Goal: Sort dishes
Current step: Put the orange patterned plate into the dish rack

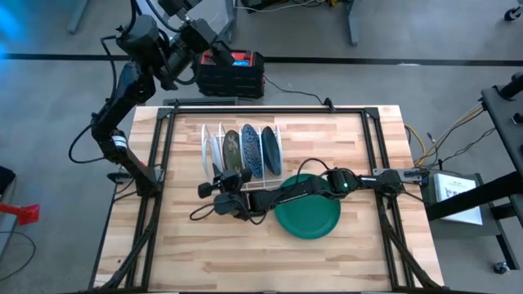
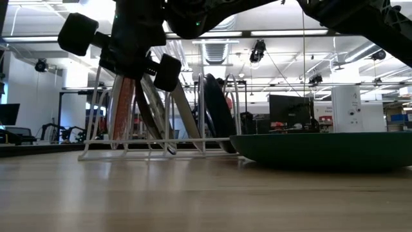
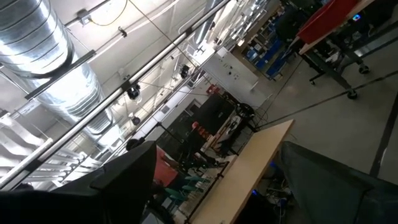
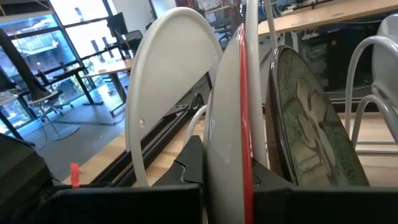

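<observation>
A white wire rack (image 1: 242, 173) in the middle of the table holds several dishes on edge: a red-pink plate (image 4: 239, 118) with a white back, a greyish-brown plate (image 1: 232, 150) and two dark blue plates (image 1: 260, 150). A dark green plate (image 1: 309, 214) lies flat on the table by the rack's near right. My right gripper (image 1: 221, 184) reaches over the green plate to the rack's near end and is shut on the red-pink plate. My left gripper (image 3: 217, 158) is open, held high beyond the table's far left corner. My right gripper pinches the red-pink plate's rim (image 4: 231, 177) between its two fingers (image 4: 186, 168), one on the white back and one on the red face. The fingers come in about level from the table's near side. The plate stands on edge, its lower edge (image 2: 121, 136) down in the rack.
A white-backed dish (image 4: 168, 81) stands in the slot just left of the held plate, and the greyish-brown plate (image 4: 311, 137) stands close on its other side. A black and red case (image 1: 231, 72) sits on the floor beyond the table's far edge.
</observation>
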### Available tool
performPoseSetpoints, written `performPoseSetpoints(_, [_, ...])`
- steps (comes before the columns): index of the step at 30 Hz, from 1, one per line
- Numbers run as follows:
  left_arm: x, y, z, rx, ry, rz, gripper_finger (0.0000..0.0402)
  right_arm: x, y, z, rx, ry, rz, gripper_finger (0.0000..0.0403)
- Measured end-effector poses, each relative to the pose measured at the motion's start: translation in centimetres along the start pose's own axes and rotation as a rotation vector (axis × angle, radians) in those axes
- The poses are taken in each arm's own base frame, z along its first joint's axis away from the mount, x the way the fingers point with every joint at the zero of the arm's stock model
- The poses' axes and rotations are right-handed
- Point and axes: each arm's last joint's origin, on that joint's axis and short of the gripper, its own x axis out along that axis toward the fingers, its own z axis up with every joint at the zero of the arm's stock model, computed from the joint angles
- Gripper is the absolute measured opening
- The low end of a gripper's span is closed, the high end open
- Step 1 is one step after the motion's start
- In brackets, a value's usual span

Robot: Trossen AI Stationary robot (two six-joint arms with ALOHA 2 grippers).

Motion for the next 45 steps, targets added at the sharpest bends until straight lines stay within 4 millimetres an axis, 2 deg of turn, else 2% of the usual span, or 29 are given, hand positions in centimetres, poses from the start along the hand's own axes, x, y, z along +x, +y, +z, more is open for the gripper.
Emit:
performPoseSetpoints(26, [0.0,-0.1,0.0,0.005,0.005,-0.006,0.0327,0.5,-0.3,-0.2,-0.009,0.005,-0.003,0.0021])
performPoseSetpoints(35, [0.0,-0.1,-0.1,0.008,0.009,-0.008,0.0327,1.2,-0.5,-0.2,-0.005,0.031,0.028,0.0051])
performPoseSetpoints(45, [0.1,0.0,-0.2,0.009,0.012,-0.006,0.0327,1.2,-0.5,-0.2,-0.014,0.03,0.025,0.003])
